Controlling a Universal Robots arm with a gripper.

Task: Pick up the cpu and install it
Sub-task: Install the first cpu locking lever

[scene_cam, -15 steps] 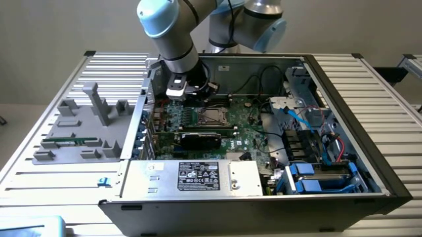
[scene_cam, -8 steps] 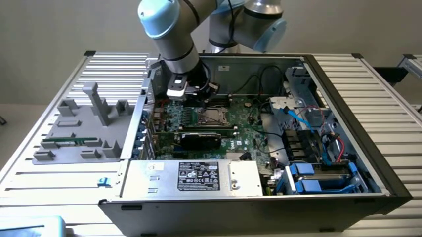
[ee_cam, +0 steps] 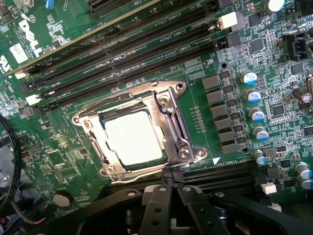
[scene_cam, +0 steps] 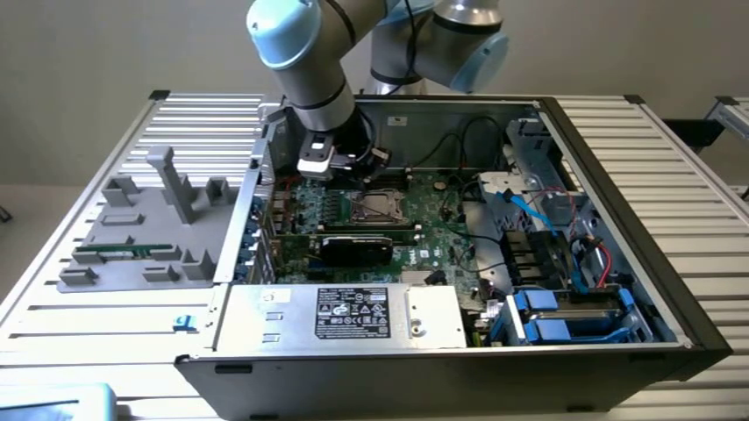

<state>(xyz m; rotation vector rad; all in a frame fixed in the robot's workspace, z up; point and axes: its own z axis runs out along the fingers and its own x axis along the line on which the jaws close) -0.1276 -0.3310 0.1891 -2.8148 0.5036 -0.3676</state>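
Our pincer [ee_cam: 169,188] is pinched fully closed and carrying nothing, hovering right at the socket's [ee_cam: 138,132] edge. The cpu [ee_cam: 133,137] sits just ahead, seated inside. We reckon placement's done, clamping maybe left.

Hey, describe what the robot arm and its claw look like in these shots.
The arm has silver-grey tube segments with rounded pale-blue joint caps. At its wrist sits a black housing with a small white block and dark cables. The claw is matte black, with linked bars fastened by round silver screws and narrow fingertips.
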